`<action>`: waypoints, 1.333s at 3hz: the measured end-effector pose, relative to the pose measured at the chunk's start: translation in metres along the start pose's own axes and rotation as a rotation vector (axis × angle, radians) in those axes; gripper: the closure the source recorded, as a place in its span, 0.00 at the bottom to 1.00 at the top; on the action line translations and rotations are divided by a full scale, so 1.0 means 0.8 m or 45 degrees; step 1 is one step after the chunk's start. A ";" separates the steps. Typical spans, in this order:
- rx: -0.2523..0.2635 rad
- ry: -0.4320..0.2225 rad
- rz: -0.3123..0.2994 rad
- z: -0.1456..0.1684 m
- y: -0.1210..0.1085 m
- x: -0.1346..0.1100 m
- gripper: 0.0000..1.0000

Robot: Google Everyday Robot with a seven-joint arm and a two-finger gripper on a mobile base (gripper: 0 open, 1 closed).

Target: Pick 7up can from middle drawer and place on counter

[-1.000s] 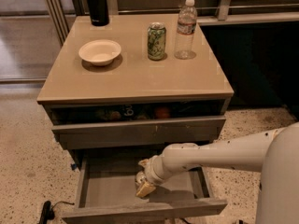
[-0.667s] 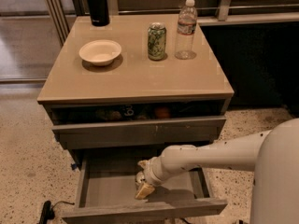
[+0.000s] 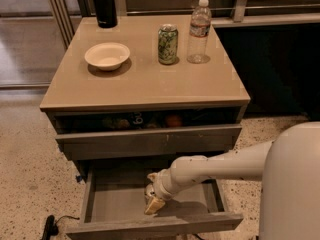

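7up can [image 3: 149, 190], a small pale silvery aluminium drink can, shows only as a glimpse low in the wide, shallow grey middle drawer [image 3: 115, 206], which is pulled out so the white robot arm [image 3: 225, 164] can reach in from the right; the tan-tipped two-finger gripper [image 3: 154, 200] sits right over it near the drawer floor, and whether it has closed on the can I cannot tell. The glossy beige-tan counter [image 3: 150, 86] has bare room at its front, likely the easiest landing spot, since a cream bowl [image 3: 107, 55], a green-patterned can [image 3: 167, 44], a clear plastic water bottle [image 3: 200, 31] and a black flask [image 3: 104, 4] crowd the back. The slightly open grey upper drawer [image 3: 150, 139] overhangs the lift path, so the can probably must come outward before rising
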State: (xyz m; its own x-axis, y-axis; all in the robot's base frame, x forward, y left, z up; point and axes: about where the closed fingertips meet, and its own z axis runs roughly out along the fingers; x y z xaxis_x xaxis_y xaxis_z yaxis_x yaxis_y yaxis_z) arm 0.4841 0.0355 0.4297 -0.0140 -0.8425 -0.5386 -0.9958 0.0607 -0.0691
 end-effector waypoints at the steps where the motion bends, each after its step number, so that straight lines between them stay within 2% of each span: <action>1: -0.014 0.011 -0.007 0.002 0.001 0.003 0.48; 3: -0.014 0.011 -0.007 0.002 0.001 0.003 0.94; 4: -0.015 0.011 -0.007 0.002 0.001 0.003 1.00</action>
State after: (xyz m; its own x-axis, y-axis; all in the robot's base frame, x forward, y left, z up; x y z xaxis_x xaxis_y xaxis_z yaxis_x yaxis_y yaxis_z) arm 0.4832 0.0344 0.4270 -0.0094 -0.8472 -0.5311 -0.9968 0.0501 -0.0623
